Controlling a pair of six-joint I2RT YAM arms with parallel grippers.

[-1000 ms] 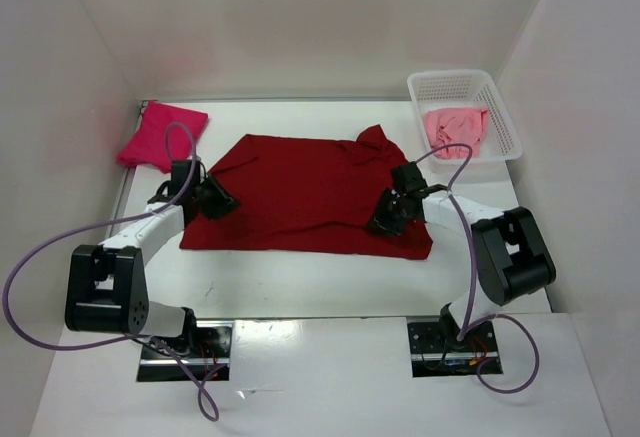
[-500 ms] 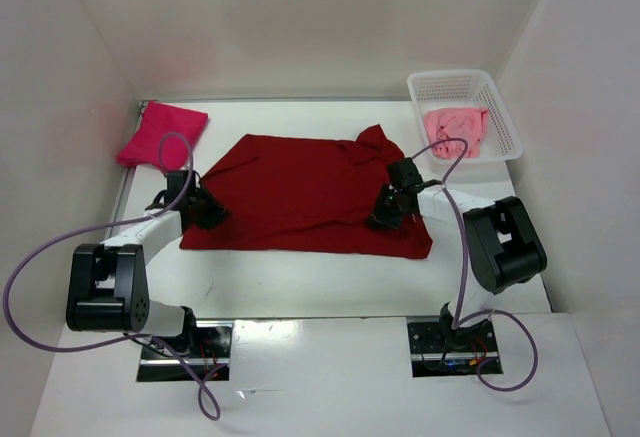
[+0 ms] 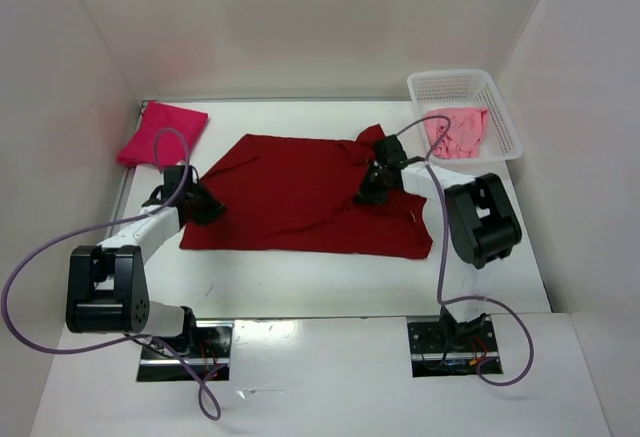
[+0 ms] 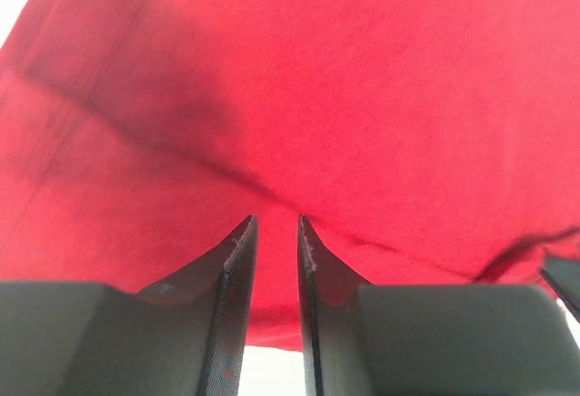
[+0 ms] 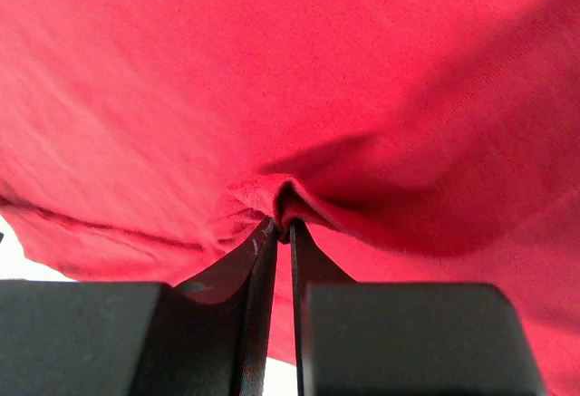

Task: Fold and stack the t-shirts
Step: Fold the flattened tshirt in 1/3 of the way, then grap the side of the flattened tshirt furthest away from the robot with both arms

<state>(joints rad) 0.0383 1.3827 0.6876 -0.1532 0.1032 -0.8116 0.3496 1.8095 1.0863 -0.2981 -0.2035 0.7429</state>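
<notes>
Cloth is laid out well for this step: the dark red short-sleeved cloth t-shirt (image 3: 300,197) lies spread over the middle of the white bench (image 3: 300,277). The folded bright magenta shirt (image 3: 160,134) sits apart at the far left corner. The light pink shirt (image 3: 455,129) is bunched in the white plastic mesh basket (image 3: 505,122) at the far right.

My right hand (image 3: 372,189) is on the shirt's right part, and its wrist view shows the fingers (image 5: 263,251) nearly pressed together on a small pucker of red cloth. My left hand (image 3: 205,205) is at the shirt's left edge. Its fingers (image 4: 240,251) stand a narrow way apart with a crease running toward the gap, and I cannot tell whether it has cloth nipped.

I judge this to be the start of a fold. I would confirm the left grip before lifting. Then I would raise both hands together, keep them low and level so the fold line stays straight, and avoid dragging the rest of the shirt across the bench.
</notes>
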